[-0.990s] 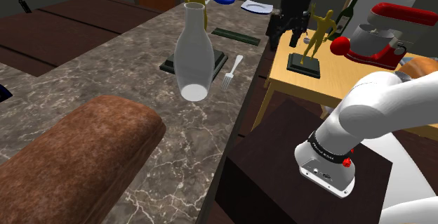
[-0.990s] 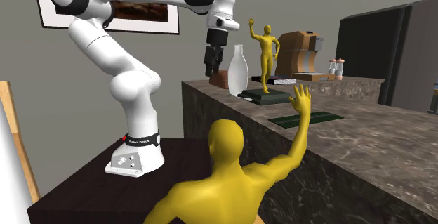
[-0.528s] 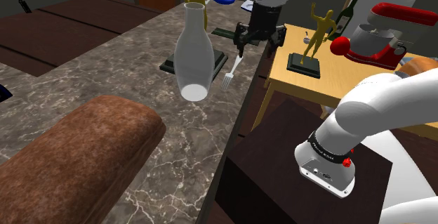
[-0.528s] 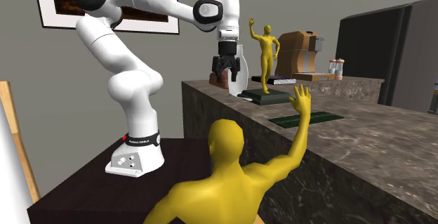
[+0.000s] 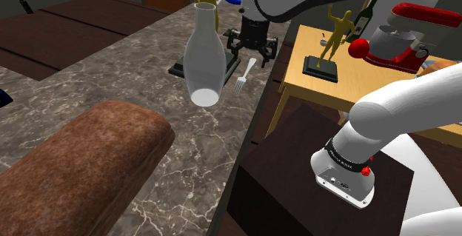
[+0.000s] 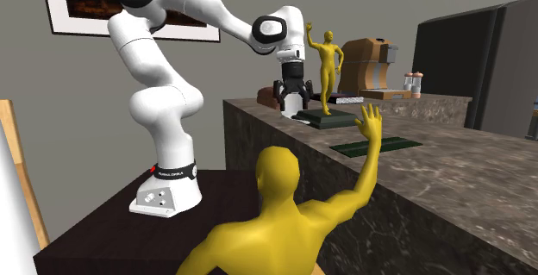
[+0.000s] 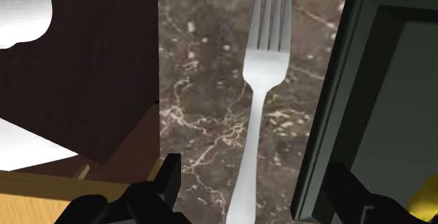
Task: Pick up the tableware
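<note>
A silver fork (image 5: pixel 245 77) lies flat on the marble counter (image 5: pixel 126 86), close to the counter's edge and beside the dark base of a statue. My black gripper (image 5: pixel 253 48) hangs open just above the fork's handle end. In the wrist view the fork (image 7: pixel 262 82) runs lengthwise between my two spread fingers (image 7: pixel 165 180), handle toward the hand, tines pointing away, and neither finger touches it. In the second exterior view the gripper (image 6: pixel 291 99) sits low over the counter in front of the white bottle.
A tall white bottle (image 5: pixel 204 57) stands just to the shoulder view's left of the fork. The golden statue's dark base (image 7: pixel 379 103) flanks the fork. A brown loaf (image 5: pixel 74 172) lies near. Beyond the counter edge stand a wooden table (image 5: pixel 355 79) with another statue (image 5: pixel 335 35) and a red mixer (image 5: pixel 403 38).
The arm has swung in toward the shoulder view's left and come down, carrying the open gripper from above the wooden table to just over the fork. The fork has not moved.
</note>
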Tool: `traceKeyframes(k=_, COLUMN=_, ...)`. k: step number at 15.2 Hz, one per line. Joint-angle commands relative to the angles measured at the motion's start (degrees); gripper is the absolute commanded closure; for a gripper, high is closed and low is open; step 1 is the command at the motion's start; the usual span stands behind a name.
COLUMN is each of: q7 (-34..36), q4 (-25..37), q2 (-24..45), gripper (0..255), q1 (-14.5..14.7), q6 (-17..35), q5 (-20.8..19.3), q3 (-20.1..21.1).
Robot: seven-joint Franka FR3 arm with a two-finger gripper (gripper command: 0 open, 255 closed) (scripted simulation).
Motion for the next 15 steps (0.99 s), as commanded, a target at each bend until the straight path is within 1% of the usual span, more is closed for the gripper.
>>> traceKeyframes(k=1, q7=0.68, q4=-1.03, q2=0.64, gripper=0, q1=-0.17, q6=1.74, q5=0.0, q3=0.62)
traceKeyframes(k=4, q7=1.17, q4=-3.01, q2=1.74, gripper=0, q1=-0.29, q6=4.78, q5=0.05, q3=1.45)
traceKeyframes(k=6, q7=1.17, q4=-3.01, q2=1.73, gripper=0, q1=-0.28, q6=4.77, q5=0.06, q3=1.44)
traceKeyframes(k=7, q7=1.17, q4=-2.91, q2=1.81, gripper=255, q1=-0.32, q6=4.75, q5=0.02, q3=1.44)
traceKeyframes(k=15, q7=1.12, q4=-3.38, q2=1.73, gripper=255, q1=-0.27, q6=5.14, q5=0.09, q3=1.44)
